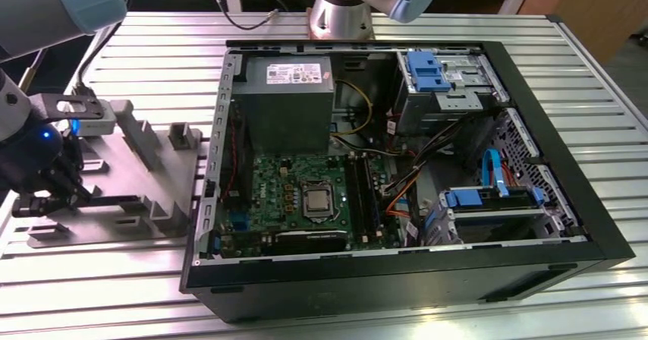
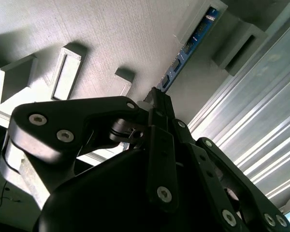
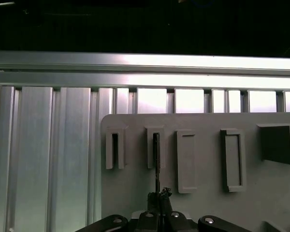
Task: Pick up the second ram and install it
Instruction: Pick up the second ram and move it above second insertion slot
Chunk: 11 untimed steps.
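Observation:
The second ram (image 2: 191, 46) is a thin dark blue-green board standing on edge in a slot of the grey holder plate (image 1: 142, 165). It appears edge-on as a thin dark line (image 3: 157, 162) in the first wrist view. In the exterior view it is a dark bar (image 1: 117, 200) at the plate's near side, on the exterior view's left. My gripper (image 1: 51, 197) sits at one end of it, and its black fingers (image 2: 154, 104) look pinched together on the board's end (image 3: 158, 195). The motherboard's long black memory slots (image 1: 362, 196) lie inside the open computer case, far from the gripper.
The open black computer case (image 1: 405, 279) takes up the middle of the ribbed metal table (image 1: 567, 97), with the processor (image 1: 317, 199), power supply (image 1: 288, 78) and blue drive brackets (image 1: 476, 197) inside. The holder plate (image 3: 208, 164) carries several raised slot blocks. The arm's base (image 1: 339, 14) stands behind the case.

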Tool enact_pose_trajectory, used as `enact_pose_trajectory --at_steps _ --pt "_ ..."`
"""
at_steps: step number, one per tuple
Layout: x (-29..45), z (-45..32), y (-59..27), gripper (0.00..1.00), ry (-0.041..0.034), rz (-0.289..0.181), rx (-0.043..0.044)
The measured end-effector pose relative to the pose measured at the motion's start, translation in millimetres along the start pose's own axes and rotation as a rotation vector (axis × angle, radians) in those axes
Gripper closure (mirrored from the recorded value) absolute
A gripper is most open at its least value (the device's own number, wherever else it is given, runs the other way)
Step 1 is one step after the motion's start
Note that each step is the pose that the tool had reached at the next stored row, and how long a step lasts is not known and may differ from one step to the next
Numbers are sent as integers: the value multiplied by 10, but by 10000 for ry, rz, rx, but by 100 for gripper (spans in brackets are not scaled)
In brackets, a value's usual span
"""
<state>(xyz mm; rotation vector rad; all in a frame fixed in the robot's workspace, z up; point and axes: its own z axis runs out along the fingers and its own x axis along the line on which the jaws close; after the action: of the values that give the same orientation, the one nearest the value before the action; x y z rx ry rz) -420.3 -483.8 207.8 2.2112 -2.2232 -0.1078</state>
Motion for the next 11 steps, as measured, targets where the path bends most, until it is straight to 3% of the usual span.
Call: enact_pose_trajectory --at_steps 5,11 --pt "0 -18 2 88 5 1 -7" --pt "-8 -181 9 88 1 0 0"
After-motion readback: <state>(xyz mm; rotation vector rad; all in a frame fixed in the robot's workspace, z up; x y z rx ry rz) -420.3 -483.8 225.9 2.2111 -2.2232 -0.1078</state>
